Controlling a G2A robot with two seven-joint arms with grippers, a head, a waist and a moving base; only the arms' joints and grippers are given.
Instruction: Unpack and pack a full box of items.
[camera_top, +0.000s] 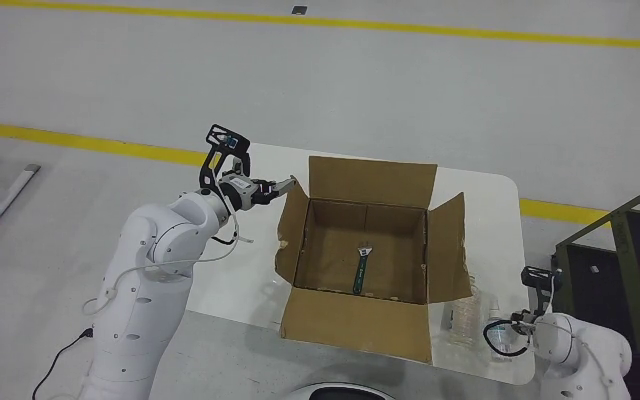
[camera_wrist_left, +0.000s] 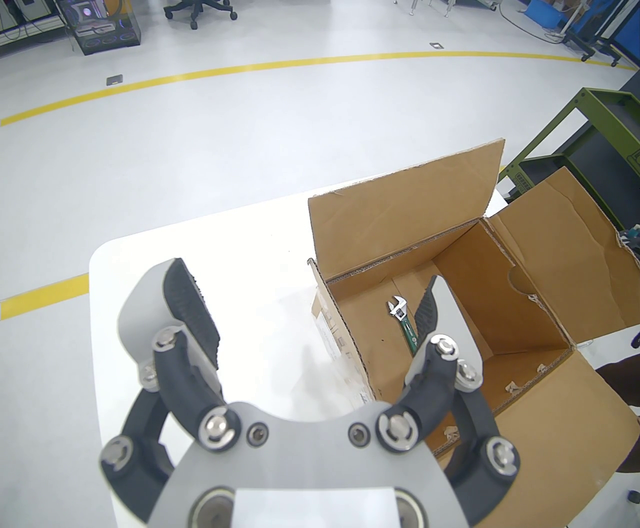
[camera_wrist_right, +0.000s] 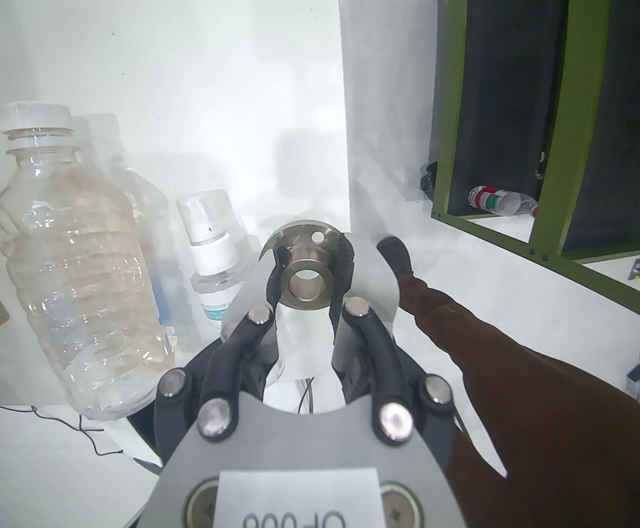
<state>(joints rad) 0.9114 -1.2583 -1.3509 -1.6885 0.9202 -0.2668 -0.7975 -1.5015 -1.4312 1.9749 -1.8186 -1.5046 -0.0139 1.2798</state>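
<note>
White table (camera_top: 485, 205), open box (camera_top: 370, 180). Wrench (camera_top: 361, 270) inside lies 12-to-6, at 4 o'clock from left gripper (camera_top: 284, 187), nearer arm, jaws wide open. Right gripper (camera_wrist_right: 307, 282) squeezes metal ring (camera_wrist_right: 300, 239).

An open brown cardboard box (camera_top: 355, 322) stands on the white tabletop (camera_top: 490, 200) with its flaps spread. A green-handled adjustable wrench (camera_top: 361, 270) lies flat on the box floor. Near the box's right flap lie a capped clear plastic bottle (camera_wrist_right: 85, 280) and a small clear spray bottle (camera_wrist_right: 212, 250). A flanged steel bushing (camera_wrist_right: 306, 287) sits clamped in the right end effector (camera_wrist_right: 308, 277).
</note>
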